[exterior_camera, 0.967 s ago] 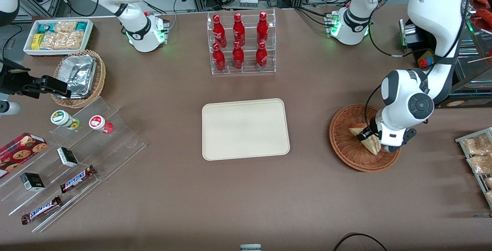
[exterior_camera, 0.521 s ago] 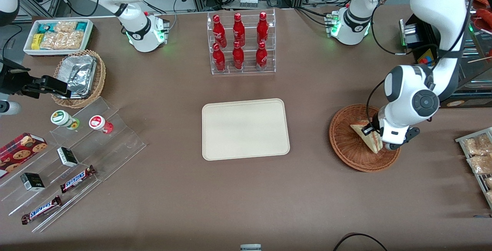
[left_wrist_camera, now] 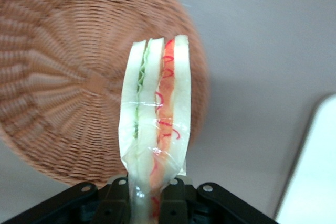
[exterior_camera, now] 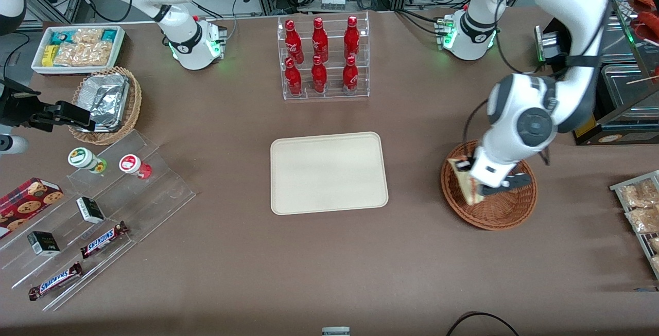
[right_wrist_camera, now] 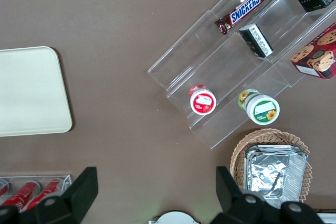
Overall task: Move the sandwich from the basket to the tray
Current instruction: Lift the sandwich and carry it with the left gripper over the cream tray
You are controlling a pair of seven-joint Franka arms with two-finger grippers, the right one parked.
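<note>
My left gripper is shut on the sandwich, a wrapped pale wedge with red, orange and green layers, and holds it lifted above the reddish-brown wicker basket, over the basket's rim nearest the tray. In the left wrist view the sandwich stands between the fingertips, with the basket below it and a corner of the tray showing. The cream-beige tray lies flat at the table's middle, with nothing on it; it also shows in the right wrist view.
A clear rack of red bottles stands farther from the camera than the tray. A tan wicker basket with foil containers, a white bin of snacks and a clear stepped display lie toward the parked arm's end. Snack packets lie at the working arm's end.
The left gripper has lifted the sandwich out of the basket's bowl and moved it toward the tray, to above the basket's rim.
</note>
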